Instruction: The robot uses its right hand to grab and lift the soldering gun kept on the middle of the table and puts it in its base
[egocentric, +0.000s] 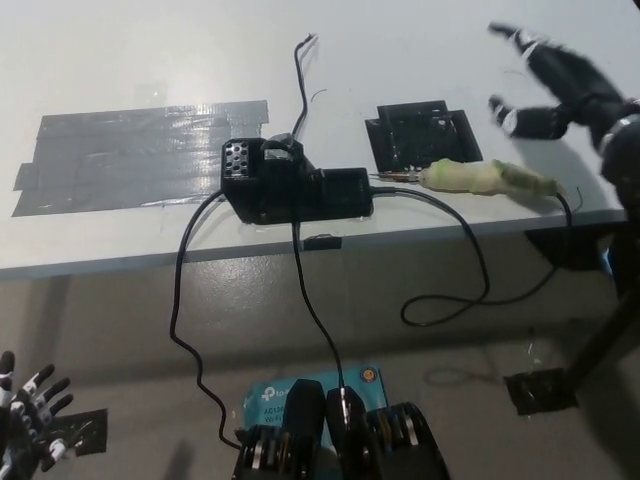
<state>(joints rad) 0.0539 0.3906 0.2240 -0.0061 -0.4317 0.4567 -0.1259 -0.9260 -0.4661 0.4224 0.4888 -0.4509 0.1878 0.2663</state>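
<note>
We see the soldering gun (490, 178) lying flat near the front edge of the table (400, 40), its metal tip touching the black base (295, 185). It is not picked up yet. Our right hand (555, 90) floats above the gun's back end with fingers spread wide, holding nothing. So we think the grab, the lift and the drop into the base are all left to do. Our left hand (25, 415) rests low down, off the table, fingers apart.
</note>
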